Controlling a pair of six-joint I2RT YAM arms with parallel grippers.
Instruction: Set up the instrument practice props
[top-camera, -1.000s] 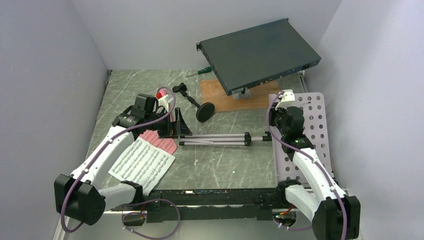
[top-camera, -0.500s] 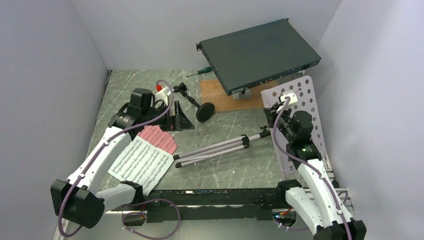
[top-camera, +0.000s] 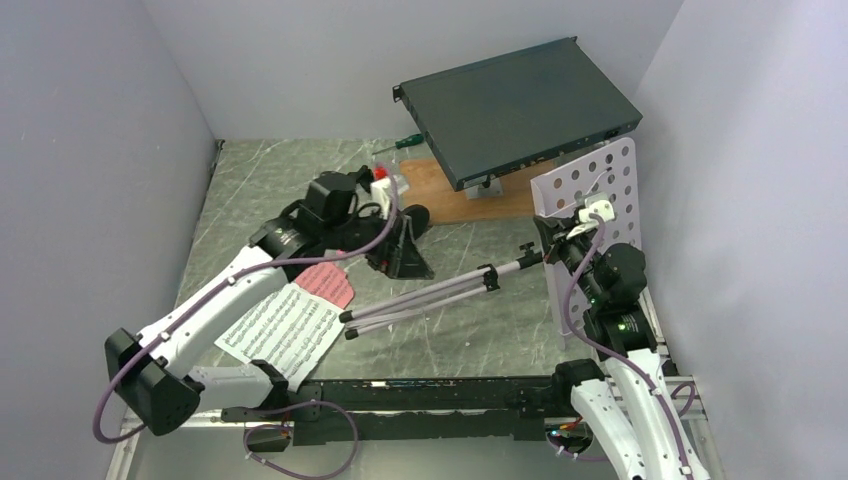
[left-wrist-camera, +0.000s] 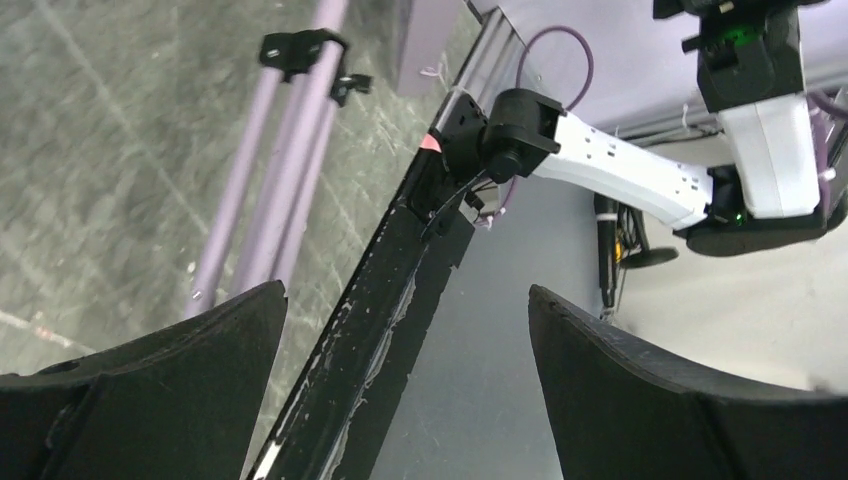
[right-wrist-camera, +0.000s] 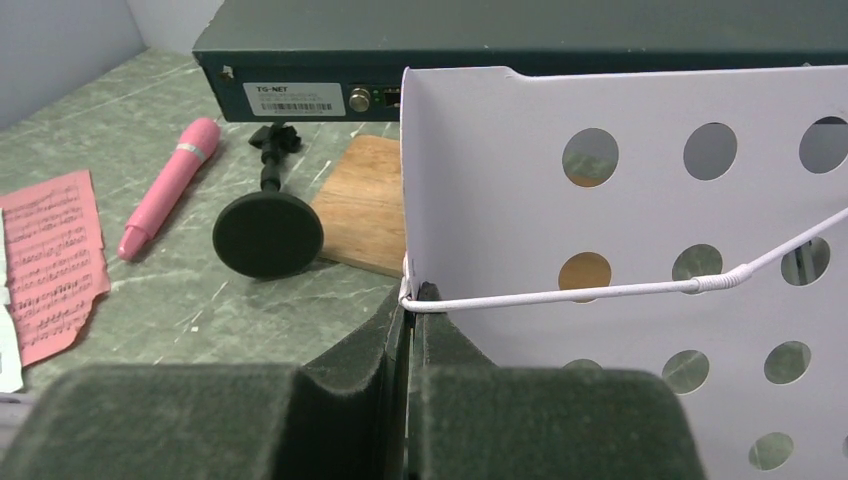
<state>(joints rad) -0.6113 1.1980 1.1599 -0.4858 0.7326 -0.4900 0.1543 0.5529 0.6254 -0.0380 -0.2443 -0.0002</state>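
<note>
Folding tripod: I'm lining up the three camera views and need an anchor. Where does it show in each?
Top external: the folding tripod slants across the middle of the table, its right end up by the music-stand desk.
Left wrist: its tubes run down the upper left.
Right wrist: a bit of its tubes shows at the lower left edge.
Shared landmark: the black base rail, beside the tubes in the left wrist view.

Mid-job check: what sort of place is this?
Probably a lab test cell, not a music room: plain walls box in a marbled tabletop holding a rack-mount box and loose music sheets.
</note>
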